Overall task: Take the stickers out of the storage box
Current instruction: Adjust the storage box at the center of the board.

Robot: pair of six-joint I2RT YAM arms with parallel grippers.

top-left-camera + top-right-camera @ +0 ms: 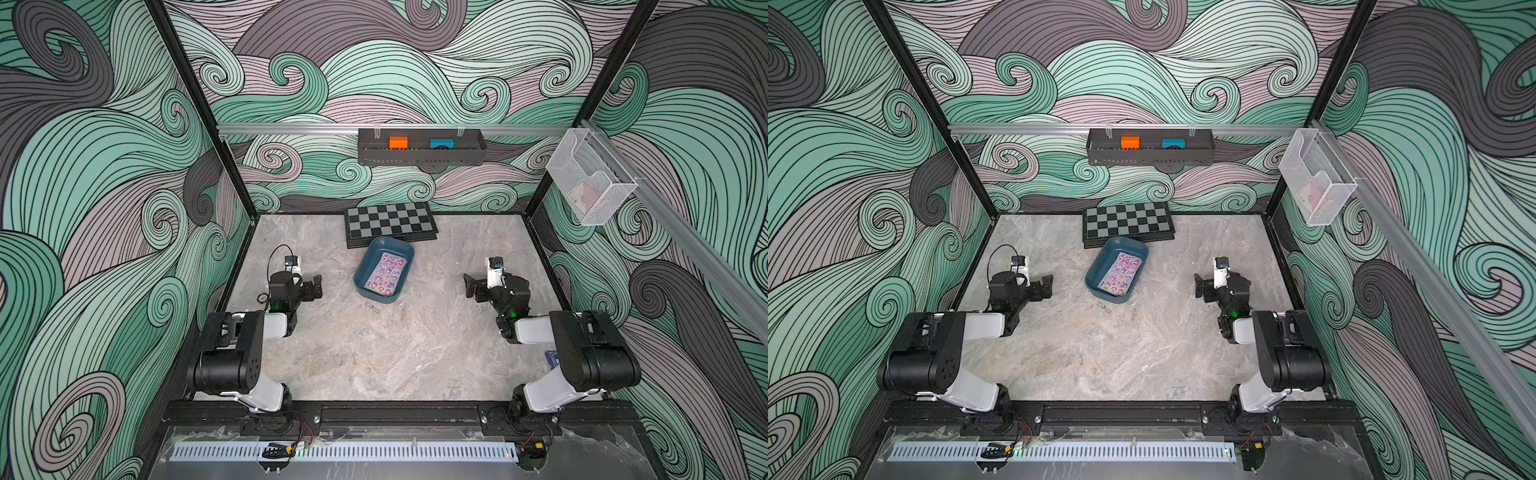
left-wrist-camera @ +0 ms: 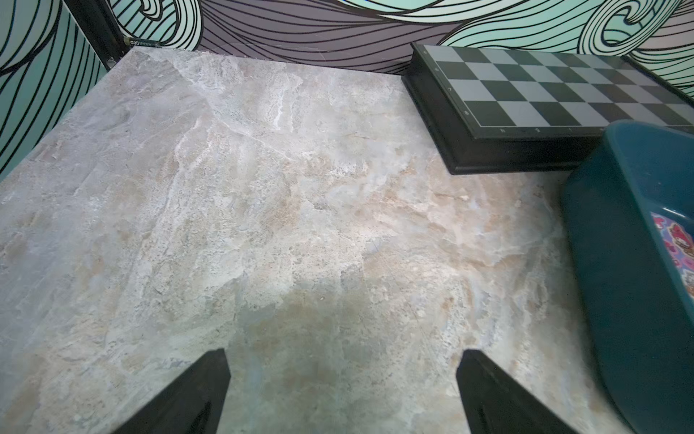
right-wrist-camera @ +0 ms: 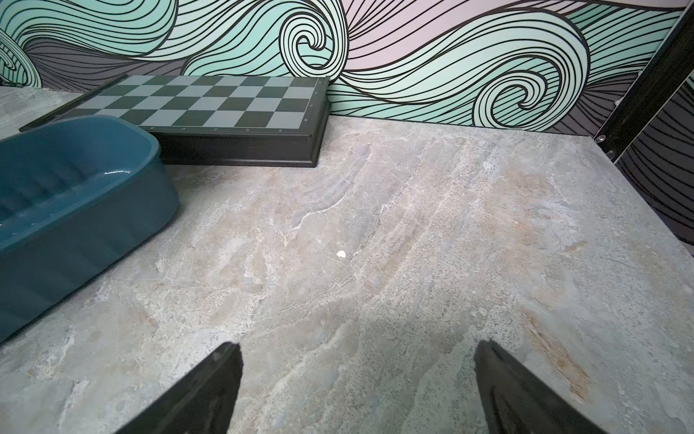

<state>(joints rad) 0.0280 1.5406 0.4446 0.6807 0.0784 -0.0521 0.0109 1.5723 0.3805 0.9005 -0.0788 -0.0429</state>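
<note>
Lying flat on the floor of the box (image 1: 384,247), mid-table, the stickers (image 1: 386,272) look thin, light, floppy and glossy, so they will likely slip or cling together. Pinching one short edge seems best. The left gripper (image 1: 318,286) and right gripper (image 1: 468,286) hang empty, jaws spread wide, flanking the box but apart from it. Its walls block a low approach, and the chessboard (image 1: 388,222) sits just behind its far end.

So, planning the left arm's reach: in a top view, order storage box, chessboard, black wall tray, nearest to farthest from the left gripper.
From left gripper:
1. storage box, centre, beside it
2. chessboard, farther back
3. black wall tray, hung high at rear
</note>
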